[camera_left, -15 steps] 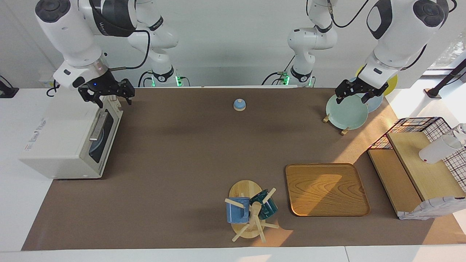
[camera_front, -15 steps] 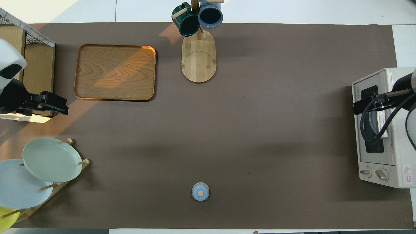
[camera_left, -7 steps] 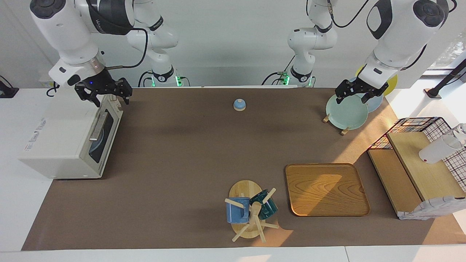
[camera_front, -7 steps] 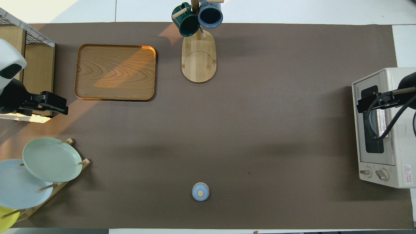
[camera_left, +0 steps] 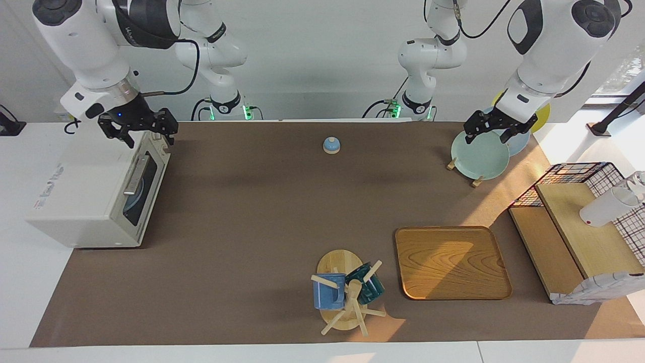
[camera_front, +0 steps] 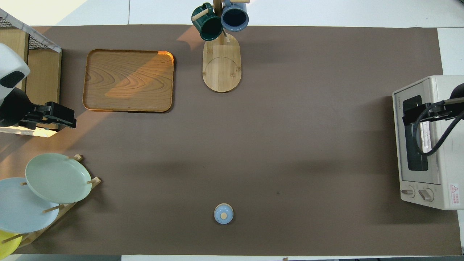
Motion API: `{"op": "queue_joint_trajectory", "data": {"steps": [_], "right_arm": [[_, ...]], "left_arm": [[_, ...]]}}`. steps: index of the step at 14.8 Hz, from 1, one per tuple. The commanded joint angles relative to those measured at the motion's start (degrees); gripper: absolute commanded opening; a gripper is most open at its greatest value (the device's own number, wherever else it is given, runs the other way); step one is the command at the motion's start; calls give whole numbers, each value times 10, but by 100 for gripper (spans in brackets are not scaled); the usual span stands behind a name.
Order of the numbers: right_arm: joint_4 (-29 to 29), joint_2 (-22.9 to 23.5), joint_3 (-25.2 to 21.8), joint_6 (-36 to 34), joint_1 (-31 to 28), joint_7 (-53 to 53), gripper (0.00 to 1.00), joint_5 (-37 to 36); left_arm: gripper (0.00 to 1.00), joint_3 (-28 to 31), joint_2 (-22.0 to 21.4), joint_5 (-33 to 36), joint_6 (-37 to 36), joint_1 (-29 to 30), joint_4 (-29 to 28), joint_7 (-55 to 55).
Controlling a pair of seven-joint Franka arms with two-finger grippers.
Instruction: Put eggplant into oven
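The off-white oven [camera_left: 75, 186] stands at the right arm's end of the table with its dark glass door shut; it also shows in the overhead view [camera_front: 447, 170]. A pale blue shape shows dimly through the glass. The eggplant is not in view. My right gripper [camera_left: 146, 137] hangs open and empty above the middle of the oven's door side, and in the overhead view [camera_front: 407, 117] it is over the door. My left gripper [camera_left: 488, 136] is open and empty in the air beside the wooden shelf, and waits; it also shows in the overhead view [camera_front: 67, 121].
A plate rack with a green plate [camera_left: 478, 154] stands at the left arm's end. A small blue lid [camera_left: 331, 145] lies near the robots. A wooden tray [camera_left: 451, 262], a mug tree [camera_left: 347, 295] and a wire-framed wooden shelf [camera_left: 579, 232] stand farther out.
My right gripper has risen a little and drawn back from the oven's door toward its top. The oven door stays shut. The left arm has not moved.
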Motion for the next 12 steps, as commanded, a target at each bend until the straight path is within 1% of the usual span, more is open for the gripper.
{"op": "queue_joint_trajectory", "data": {"steps": [1, 12], "right_arm": [[14, 5, -6, -9, 8, 9, 100, 14], [13, 6, -5, -7, 8, 20, 100, 14]], "left_arm": [[100, -2, -2, -4, -2, 5, -1, -5], [100, -2, -2, -3, -1, 5, -1, -4]]}}
